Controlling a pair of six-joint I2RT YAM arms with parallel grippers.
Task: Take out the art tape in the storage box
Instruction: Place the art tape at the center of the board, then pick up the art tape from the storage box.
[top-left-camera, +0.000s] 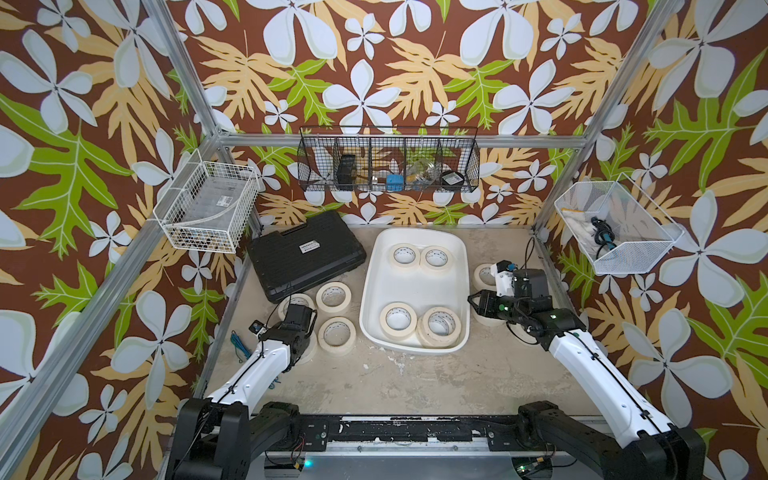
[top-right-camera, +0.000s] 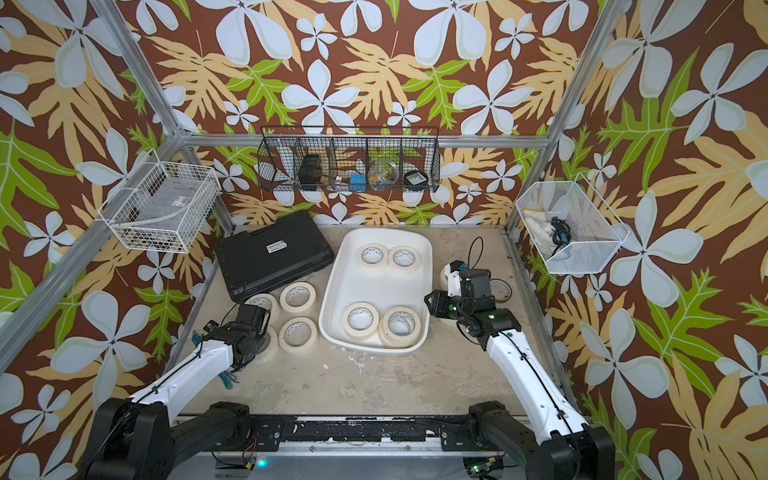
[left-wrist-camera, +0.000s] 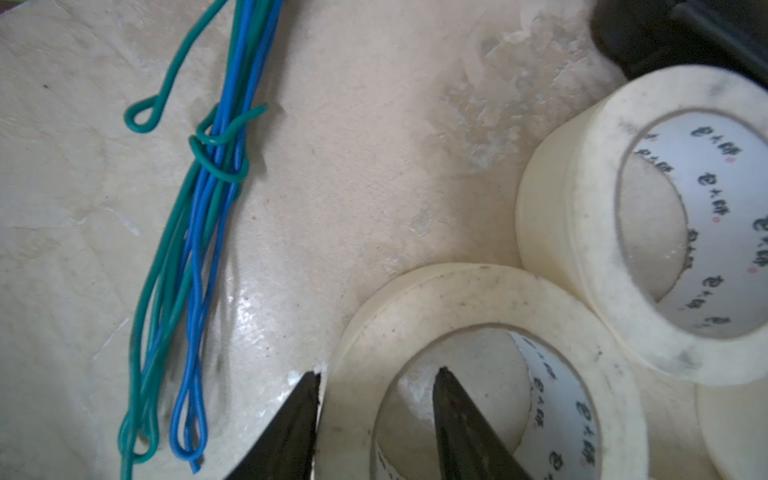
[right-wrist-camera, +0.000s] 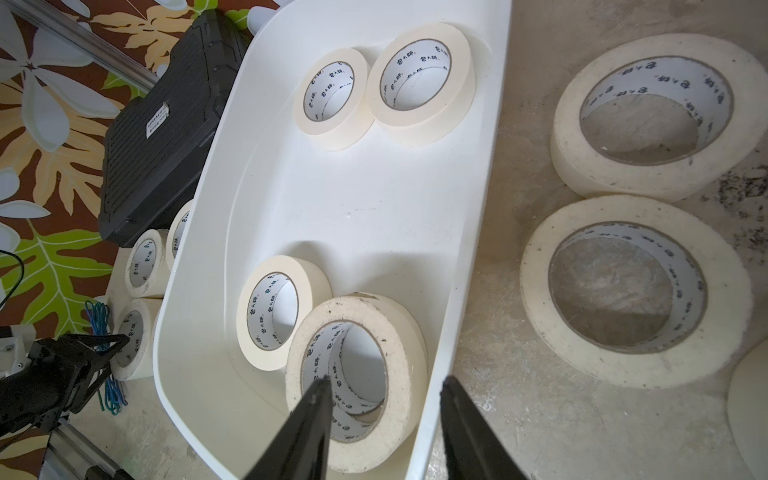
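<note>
Status: saw cream-beige masking tape rolls (top-left-camera: 398, 320) inside shallow white plastic storage box (top-left-camera: 411, 286). Found left gripper (left-wrist-camera: 379, 372) jaws apart astride loose roll (left-wrist-camera: 478, 291) left of box, right gripper (right-wrist-camera: 386, 378) apart above box's near-right stack. Probably needed one finger down core, other inside box wall, straight lift.

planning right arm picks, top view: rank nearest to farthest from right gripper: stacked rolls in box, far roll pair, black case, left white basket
1. stacked rolls, box's near corner
2. far roll pair, box's back end
3. black case, left of box
4. white basket, left wall
</note>
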